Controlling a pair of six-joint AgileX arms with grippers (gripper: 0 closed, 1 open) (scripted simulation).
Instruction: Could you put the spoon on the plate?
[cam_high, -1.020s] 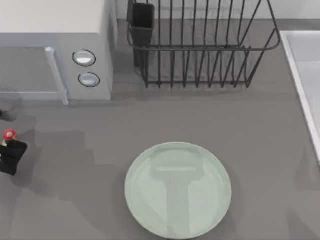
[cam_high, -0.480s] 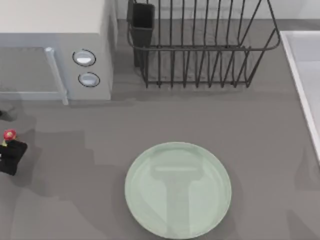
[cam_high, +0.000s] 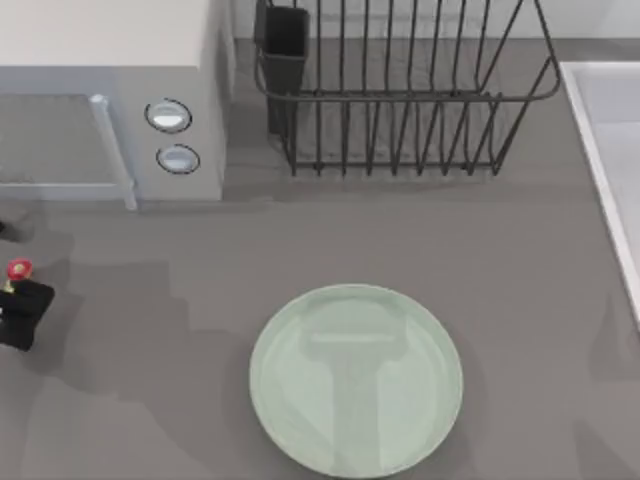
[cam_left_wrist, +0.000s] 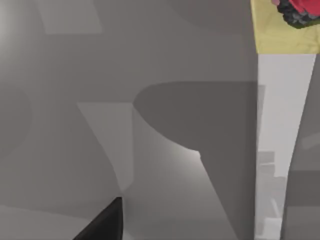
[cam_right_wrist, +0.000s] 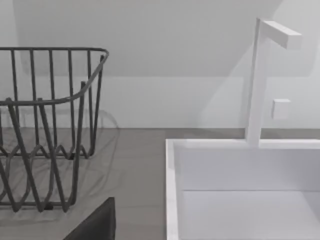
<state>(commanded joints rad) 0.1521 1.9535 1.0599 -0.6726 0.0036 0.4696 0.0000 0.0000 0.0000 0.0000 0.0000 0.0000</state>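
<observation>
The pale mint-green plate (cam_high: 355, 378) lies flat at the front middle of the table. At the far left edge sits my left gripper (cam_high: 22, 312), a black block. The spoon's red ornament (cam_high: 17, 268) pokes out just beyond it on the far side. In the left wrist view the spoon's white handle (cam_left_wrist: 277, 125) runs close under the camera, with the yellow and red-pink ornament (cam_left_wrist: 295, 20) at its end. The bowl of the spoon is hidden. The gripper and spoon are well to the left of the plate. My right gripper (cam_right_wrist: 95, 222) is parked near the sink.
A grey microwave (cam_high: 110, 100) fills the back left. A black wire dish rack (cam_high: 400, 90) stands at the back middle. A white sink (cam_high: 610, 150) with a tap (cam_right_wrist: 260, 80) lines the right side. Bare grey tabletop lies between the left gripper and the plate.
The left gripper and the red ornament have stayed practically where they were. Plate, rack and microwave have not moved.
</observation>
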